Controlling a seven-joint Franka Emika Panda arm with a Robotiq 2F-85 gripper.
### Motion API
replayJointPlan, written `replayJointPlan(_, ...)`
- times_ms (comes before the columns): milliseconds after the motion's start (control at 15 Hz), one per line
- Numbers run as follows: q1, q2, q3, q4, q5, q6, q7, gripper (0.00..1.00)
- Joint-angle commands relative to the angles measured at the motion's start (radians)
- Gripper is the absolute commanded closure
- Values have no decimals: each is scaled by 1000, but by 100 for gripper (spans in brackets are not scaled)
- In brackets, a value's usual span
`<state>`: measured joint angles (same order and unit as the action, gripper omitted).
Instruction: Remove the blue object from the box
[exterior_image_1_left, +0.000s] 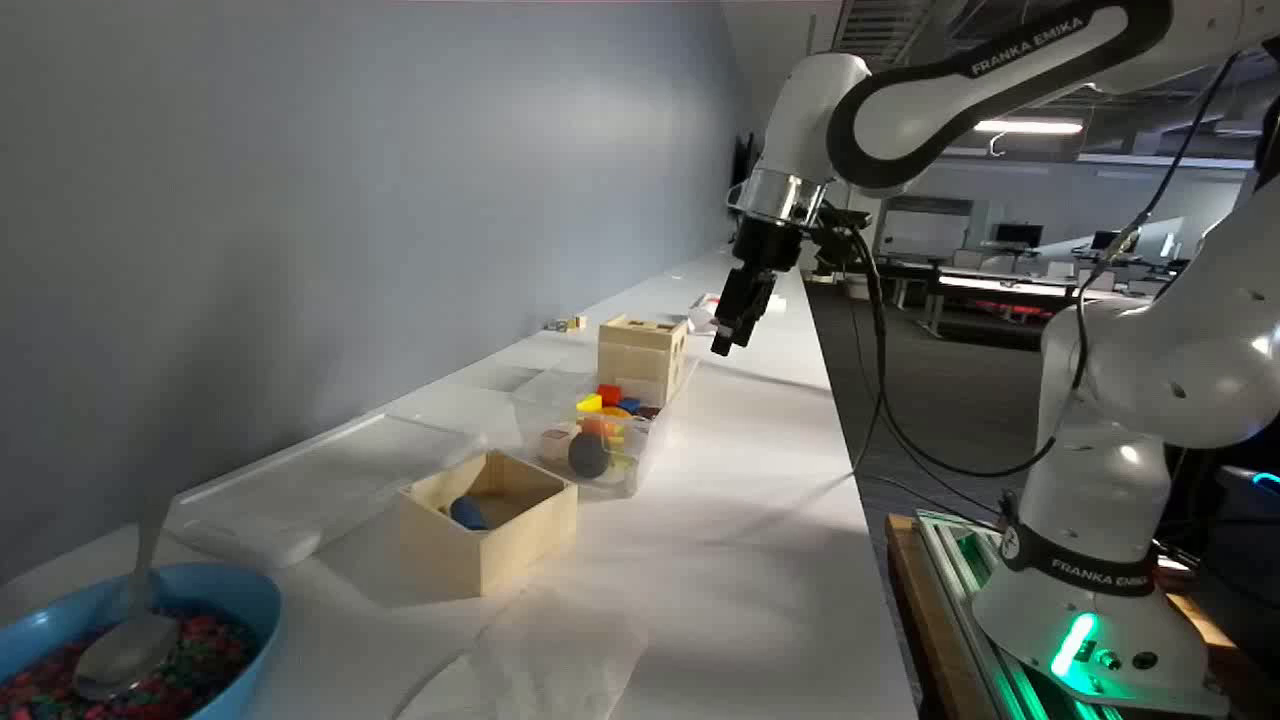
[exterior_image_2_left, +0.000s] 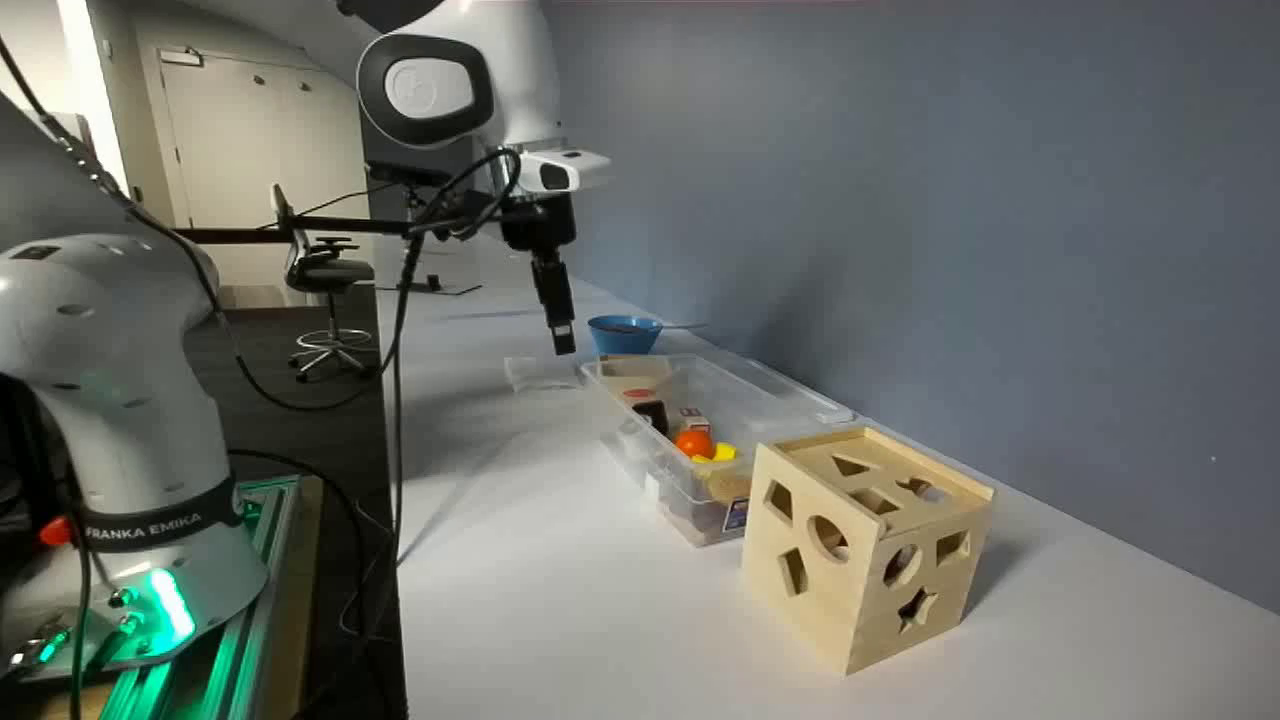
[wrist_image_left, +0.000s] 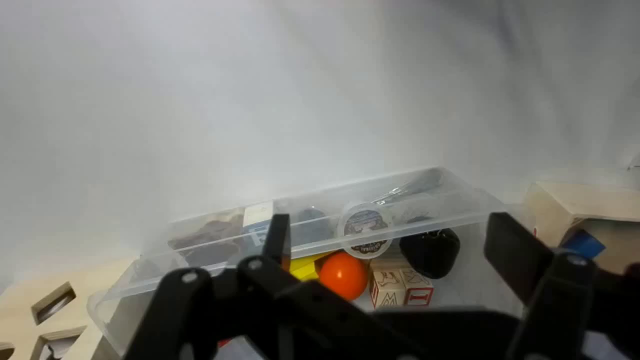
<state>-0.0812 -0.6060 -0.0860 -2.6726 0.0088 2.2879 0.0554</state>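
Observation:
The box (exterior_image_1_left: 530, 540) is low, square, light tan and open on top, standing on the table in an exterior view. The small blue object (exterior_image_1_left: 467, 513) lies inside it against a wall. In the wrist view the box (wrist_image_left: 600, 197) is at the right edge, with the blue object (wrist_image_left: 584, 244) partly showing, the rest behind my right finger. My gripper (wrist_image_left: 391, 237) is open and empty, its fingers wide apart above the table beside the clear bin. In both exterior views the gripper (exterior_image_1_left: 730, 340) hangs high over the table, apart from the box; it also shows here (exterior_image_2_left: 563, 340).
A clear plastic bin (exterior_image_2_left: 655, 485) with an orange ball (wrist_image_left: 343, 276), letter blocks (wrist_image_left: 402, 287) and other toys stands beside the box. A taller wooden shape-sorter cube (exterior_image_2_left: 810, 560) is at the bin's other end. A blue bowl (exterior_image_1_left: 255, 610) with a spoon stands near the wall (exterior_image_1_left: 350, 200).

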Motion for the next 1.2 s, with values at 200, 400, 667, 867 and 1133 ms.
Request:
replayJointPlan(200, -7, 0, 7, 2, 6, -3, -5, 0)
replayJointPlan(400, 26, 85, 47, 61, 67, 69, 84, 0)
replayJointPlan(667, 82, 233, 119, 179, 153, 130, 206, 0)
replayJointPlan(867, 98, 364, 173, 291, 157, 139, 295, 0)
replayJointPlan(1133, 105, 389, 180, 307, 131, 131, 319, 0)
